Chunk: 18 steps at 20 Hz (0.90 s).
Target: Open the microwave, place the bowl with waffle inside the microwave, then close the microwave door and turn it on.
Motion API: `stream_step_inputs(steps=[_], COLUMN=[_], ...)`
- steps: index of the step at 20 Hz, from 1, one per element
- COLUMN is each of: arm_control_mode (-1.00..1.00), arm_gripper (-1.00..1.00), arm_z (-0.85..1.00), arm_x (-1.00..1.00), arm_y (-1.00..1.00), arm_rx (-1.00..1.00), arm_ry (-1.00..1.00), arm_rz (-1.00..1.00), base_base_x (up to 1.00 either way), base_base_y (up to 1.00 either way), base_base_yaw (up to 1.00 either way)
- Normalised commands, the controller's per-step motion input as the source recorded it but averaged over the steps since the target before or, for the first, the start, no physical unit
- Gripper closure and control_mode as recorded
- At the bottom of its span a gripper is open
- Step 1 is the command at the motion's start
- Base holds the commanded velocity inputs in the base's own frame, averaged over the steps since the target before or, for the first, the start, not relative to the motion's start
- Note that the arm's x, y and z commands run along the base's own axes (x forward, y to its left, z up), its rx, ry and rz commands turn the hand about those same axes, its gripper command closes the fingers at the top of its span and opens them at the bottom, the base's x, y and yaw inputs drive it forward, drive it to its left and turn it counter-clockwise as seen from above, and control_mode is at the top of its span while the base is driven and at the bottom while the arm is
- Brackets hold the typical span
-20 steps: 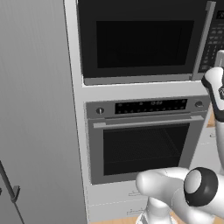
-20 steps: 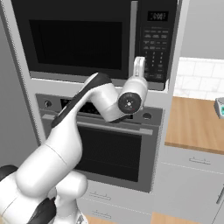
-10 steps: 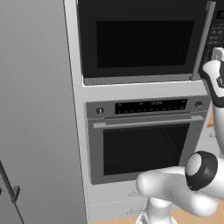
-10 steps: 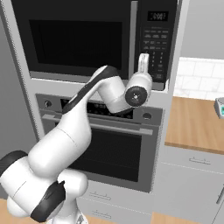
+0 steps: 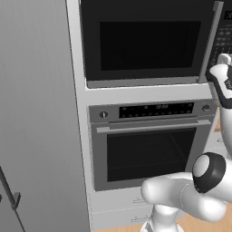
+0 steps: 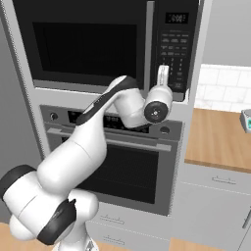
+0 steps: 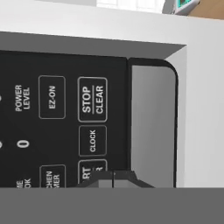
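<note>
Hand view: pincer (image 7: pixel 113 177) (tips pressed together) at microwave (image 6: pixel 98 44) keypad (image 7: pixel 65 127); microwave door (image 5: pixel 149 41) shut.

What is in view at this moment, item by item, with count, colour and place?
microwave: one, black, built in at the top of the wall column.
microwave door: one, black with dark window, shut; grey vertical bar handle at its right edge.
keypad: one, black with white-outlined buttons, right of the door; STOP/CLEAR, CLOCK and EZ-ON read in the hand view.
oven: one, silver with dark window and horizontal handle, below the microwave.
drawers: light grey, under the oven.
counter: one, wood-coloured, right of the column.
tall panel: grey, left of the column.
gripper: one, dark tips, shut, at the keypad's lower buttons.
arm: one, white.
</note>
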Motion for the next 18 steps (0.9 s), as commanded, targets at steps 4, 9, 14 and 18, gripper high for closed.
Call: stream_step_inputs(steps=[4, 9, 14, 18], arm_control_mode=[-1.00, -1.00, -1.00, -1.00], arm_gripper=[1.00, 1.00, 1.00, 1.00], arm_z=[0.00, -0.01, -0.06, 0.11], arm_x=[0.42, 0.51, -0.49, -0.67], arm_y=[0.00, 0.00, -0.11, -0.19], arm_rx=[0.00, 0.00, 0.00, 0.04], arm_ry=[0.00, 0.00, 0.02, -0.09], arm_rz=[0.00, 0.00, 0.00, 0.00], base_base_x=[0.00, 0.00, 0.00, 0.00], base_base_y=[0.00, 0.00, 0.00, 0.00], base_base_yaw=[0.00, 0.00, 0.00, 0.00])
